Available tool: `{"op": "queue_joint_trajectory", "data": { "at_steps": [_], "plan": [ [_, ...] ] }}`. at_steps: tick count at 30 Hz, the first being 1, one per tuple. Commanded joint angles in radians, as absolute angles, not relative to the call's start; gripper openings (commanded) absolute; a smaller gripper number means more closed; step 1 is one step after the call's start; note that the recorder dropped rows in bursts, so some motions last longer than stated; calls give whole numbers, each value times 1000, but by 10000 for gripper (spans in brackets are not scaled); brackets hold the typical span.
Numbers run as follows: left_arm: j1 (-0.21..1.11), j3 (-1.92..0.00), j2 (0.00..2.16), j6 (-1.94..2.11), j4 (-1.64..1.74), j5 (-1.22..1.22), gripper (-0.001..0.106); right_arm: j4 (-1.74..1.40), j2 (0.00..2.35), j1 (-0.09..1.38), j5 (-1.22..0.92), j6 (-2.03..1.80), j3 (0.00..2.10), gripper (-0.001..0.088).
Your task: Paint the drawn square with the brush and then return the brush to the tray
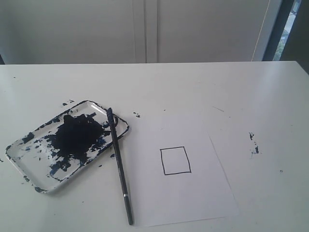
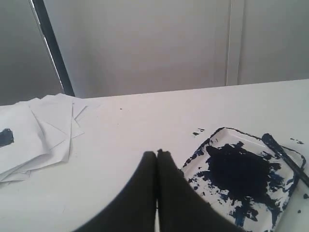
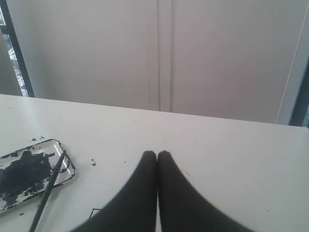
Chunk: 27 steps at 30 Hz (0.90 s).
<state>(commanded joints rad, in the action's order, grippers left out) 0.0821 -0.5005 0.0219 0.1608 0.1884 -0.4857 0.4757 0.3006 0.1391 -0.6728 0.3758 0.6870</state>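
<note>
The drawn square is a thin black outline with a white inside, on a white paper sheet. The paint-blotched white tray lies left of the sheet. The black brush rests with its bristle tip on the tray's rim and its handle on the table, reaching toward the front edge. No gripper shows in the exterior view. My left gripper is shut and empty, near the tray and the brush. My right gripper is shut and empty; the tray, brush and a corner of the square show beside it.
A loose pile of white paper sheets with a dark paint smear lies on the table away from the tray. Small paint specks dot the table right of the sheet. A white wall runs behind the table.
</note>
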Motion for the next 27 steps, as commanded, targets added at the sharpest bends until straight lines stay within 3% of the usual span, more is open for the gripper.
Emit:
{"op": "queue_joint_trajectory", "data": {
  "at_steps": [8,24,27],
  "plan": [
    [82,-501,22,126,185,-524,0,902,447,139,-786,720,796,0],
    [82,-501,44,63,153,-552,0,885,991,139,-1072,866,1138,0],
    [82,-501,60,42,132,-552,0,895,1092,139,-1021,887,1141,0]
  ]
}}
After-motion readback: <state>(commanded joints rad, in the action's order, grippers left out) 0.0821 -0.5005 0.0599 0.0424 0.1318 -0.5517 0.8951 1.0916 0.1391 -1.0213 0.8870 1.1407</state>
